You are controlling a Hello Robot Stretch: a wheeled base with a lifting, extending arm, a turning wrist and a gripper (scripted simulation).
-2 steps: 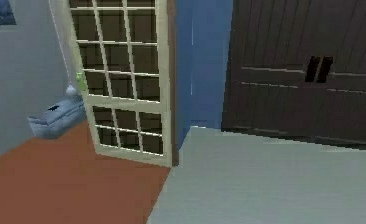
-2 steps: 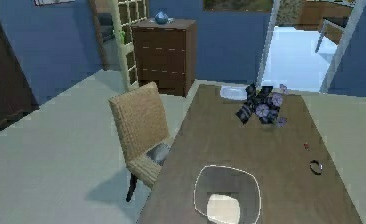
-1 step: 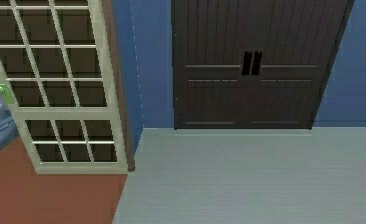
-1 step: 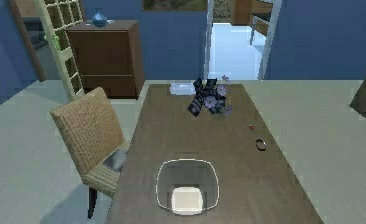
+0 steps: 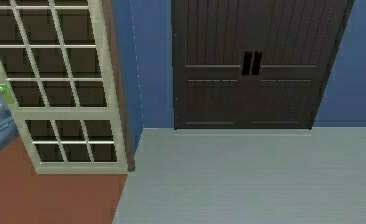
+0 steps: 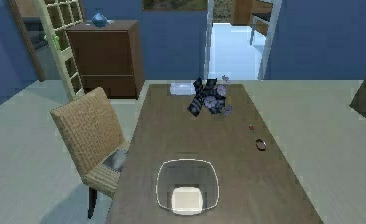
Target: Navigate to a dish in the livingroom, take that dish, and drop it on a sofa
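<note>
Clear glass is showing at the near end of the wooden tabletop [image 6: 281,170], where the dish [image 6: 163,182] is sitting upright with its mouth facing up. Its rim is reading as a rounded square, about as wide as it is deep, so no long axis is standing out. A white lump [image 6: 188,200] is lying inside, toward its near wall.

Bare wood is stretching to the left and right of the dish and well beyond it to the far end. There a dark lumpy thing with pale patches [image 6: 208,97] is resting beside a flat white thing [image 6: 179,88]. A small dark ring [image 6: 261,146] is lying near the right edge, and a wicker chair [image 6: 89,135] is standing just beside the left edge.

Far left, a dark cabinet [image 6: 103,60] is backing onto a blue wall. In the forward view, a dark double door [image 5: 248,65] is facing pale floor [image 5: 241,180], with a cream paned door [image 5: 56,80] to its left. Whether the pincer is spread or pressed together, I cannot tell.
</note>
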